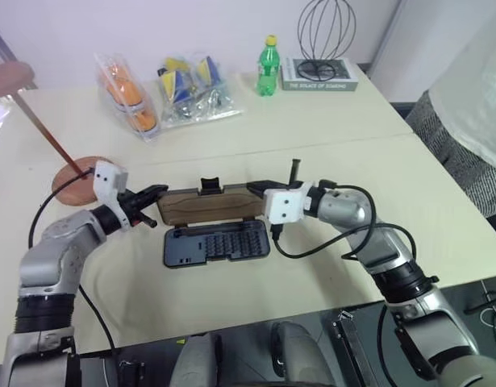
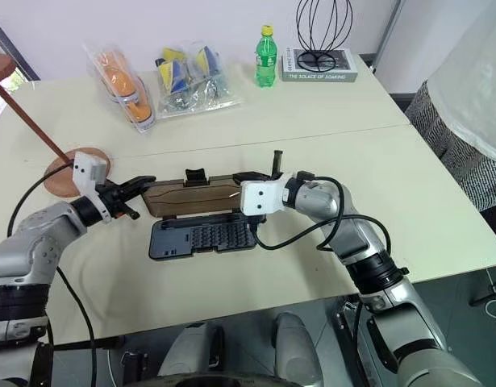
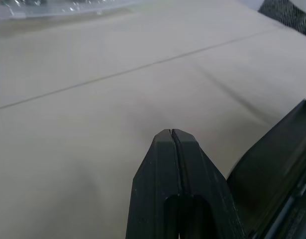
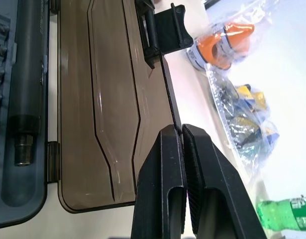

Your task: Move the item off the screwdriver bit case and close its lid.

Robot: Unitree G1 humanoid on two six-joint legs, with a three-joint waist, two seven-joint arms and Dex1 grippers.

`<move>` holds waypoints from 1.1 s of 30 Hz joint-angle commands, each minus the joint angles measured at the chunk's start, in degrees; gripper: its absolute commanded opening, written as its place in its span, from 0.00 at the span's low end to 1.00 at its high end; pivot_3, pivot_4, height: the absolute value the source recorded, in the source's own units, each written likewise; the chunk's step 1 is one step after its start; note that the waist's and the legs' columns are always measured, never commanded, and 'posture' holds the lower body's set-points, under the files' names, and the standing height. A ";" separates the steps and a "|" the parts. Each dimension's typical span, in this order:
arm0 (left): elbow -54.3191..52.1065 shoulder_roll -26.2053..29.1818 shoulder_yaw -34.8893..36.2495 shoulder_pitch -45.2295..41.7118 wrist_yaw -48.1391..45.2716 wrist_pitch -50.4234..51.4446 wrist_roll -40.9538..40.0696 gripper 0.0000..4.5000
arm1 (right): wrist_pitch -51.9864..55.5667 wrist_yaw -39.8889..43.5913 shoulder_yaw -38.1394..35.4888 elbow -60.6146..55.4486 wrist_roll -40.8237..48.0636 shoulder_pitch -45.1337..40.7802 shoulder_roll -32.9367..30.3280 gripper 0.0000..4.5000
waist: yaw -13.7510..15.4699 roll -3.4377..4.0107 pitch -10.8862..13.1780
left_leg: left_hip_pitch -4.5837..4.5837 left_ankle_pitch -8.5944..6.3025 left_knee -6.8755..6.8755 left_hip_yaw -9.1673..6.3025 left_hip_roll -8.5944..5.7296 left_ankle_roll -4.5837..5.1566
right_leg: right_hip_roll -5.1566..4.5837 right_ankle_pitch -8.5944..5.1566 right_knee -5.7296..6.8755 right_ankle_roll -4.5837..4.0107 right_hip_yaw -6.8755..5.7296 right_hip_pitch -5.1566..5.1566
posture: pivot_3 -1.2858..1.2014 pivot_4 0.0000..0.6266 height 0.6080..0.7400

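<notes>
I am looking at the screwdriver bit case (image 1: 217,244) lying open in the lower middle of the frame, its dark tray of bits nearest me and the lid (image 1: 206,205) standing up from the hinge along the tray's far edge. The wooden stand (image 1: 70,173) is already off the case, sitting at the left edge of the frame and leaning on its base. My left gripper (image 1: 155,193) is hovering at the lid's left end with its fingers pressed together on nothing. My right gripper (image 1: 256,188) is at the lid's right end, and in the right wrist view its fingers (image 4: 160,184) are pinched shut on the lid's thin far edge.

The lid looks light, stiff and glossy, so I am judging it slippery and springy at the hinge. I would push near the black latch (image 1: 209,187), mid-edge, rather than twisting one corner.
</notes>
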 commanded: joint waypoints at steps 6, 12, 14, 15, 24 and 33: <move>-1.76 -1.15 -0.97 0.53 -2.70 -2.00 0.79 0.00 | -1.09 -0.22 0.25 -0.79 0.71 -1.32 0.16 0.01 | 0.09 0.00 0.00 | -0.01 0.00 0.00 0.00 0.00 0.00 | -0.01 0.00 0.00 0.00 0.00 -0.01 | 0.52 0.24 1.00; -1.82 -1.49 -1.28 0.60 -3.61 -2.02 0.99 0.00 | -0.78 -0.07 0.37 -0.92 0.68 -1.10 0.19 0.01 | 0.18 0.00 0.00 | -0.01 0.00 0.00 0.00 0.00 0.00 | -0.01 0.00 0.00 0.01 0.00 0.00 | 0.52 0.24 1.00; -1.94 -1.48 -1.51 0.63 -3.92 -2.19 1.13 0.00 | -0.66 -0.05 0.42 -0.90 0.70 -1.08 0.25 0.01 | 0.17 0.00 0.00 | -0.01 0.00 0.00 0.00 0.00 0.00 | -0.01 0.00 0.00 0.00 0.00 0.00 | 0.52 0.24 1.00; -2.03 -1.51 -1.57 0.64 -4.00 -2.18 1.16 0.00 | -0.62 -0.01 0.44 -0.87 0.69 -1.08 0.24 0.01 | 0.17 0.00 0.00 | -0.01 0.00 0.00 0.00 0.00 0.00 | -0.01 0.00 0.00 0.00 0.00 0.00 | 0.52 0.24 1.00; -1.47 -2.05 -1.77 0.30 -4.09 -2.33 1.60 0.00 | -0.28 0.17 0.06 -0.08 0.72 -1.55 -0.13 0.01 | 0.19 0.00 0.00 | -0.01 0.00 0.00 0.00 0.00 0.00 | -0.01 0.00 0.00 0.01 0.00 0.00 | 0.52 0.24 1.00; 0.28 -2.07 -2.02 -0.58 -4.72 -3.71 2.35 0.00 | 3.54 1.50 -1.38 -0.26 2.58 -2.78 -0.51 0.01 | 0.42 0.00 0.00 | -0.01 0.00 0.01 0.00 0.00 0.00 | -0.02 0.00 0.00 0.00 0.00 0.00 | 0.52 0.24 1.00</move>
